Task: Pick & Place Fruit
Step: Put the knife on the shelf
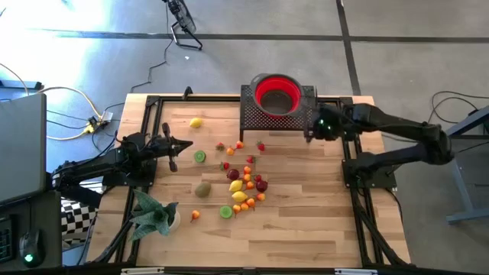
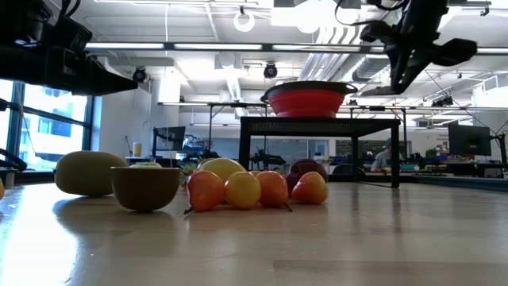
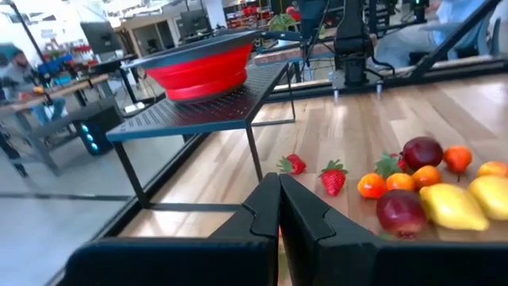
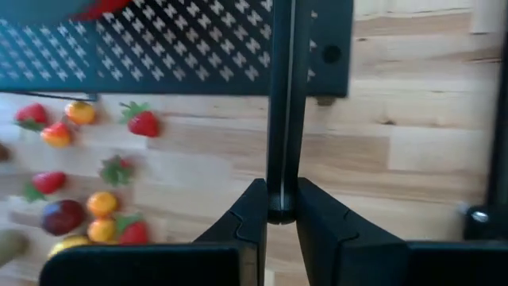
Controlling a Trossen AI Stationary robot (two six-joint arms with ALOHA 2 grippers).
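The right gripper (image 1: 309,134) hangs beside the right front corner of the black perforated stand (image 1: 252,114), its fingers drawn together with only a thin slit between them and a thin dark rod pinched; in the right wrist view that slit is filled by the rod. The left gripper (image 1: 186,145) waits at about nine o'clock on the table (image 1: 306,229), its fingers pressed together and holding nothing, pointing across toward the stand.

From the right gripper, the red bowl (image 1: 276,93) sits on the stand at roughly ten o'clock. The fruit (image 1: 243,183) lies on the wood at about seven to eight o'clock from that gripper: a loose cluster near the table's middle of strawberries (image 4: 143,123), small oranges (image 3: 371,185), dark plums (image 3: 422,151) and two lemons (image 3: 451,205). Outliers sit further left: another lemon (image 1: 196,122) towards eleven o'clock of the cluster, a halved lime (image 1: 199,156), a kiwi (image 1: 202,189), and a lone orange beside the leafy plant (image 1: 153,214).

These pieces look light, hard-shelled and smooth (toy plastic, I'd guess), so they probably roll and squirt out of a shallow pinch. The safer hold is likely across the widest middle of each piece, fingers low to the table, taking one from the cluster's edge where neighbours don't crowd the fingers.
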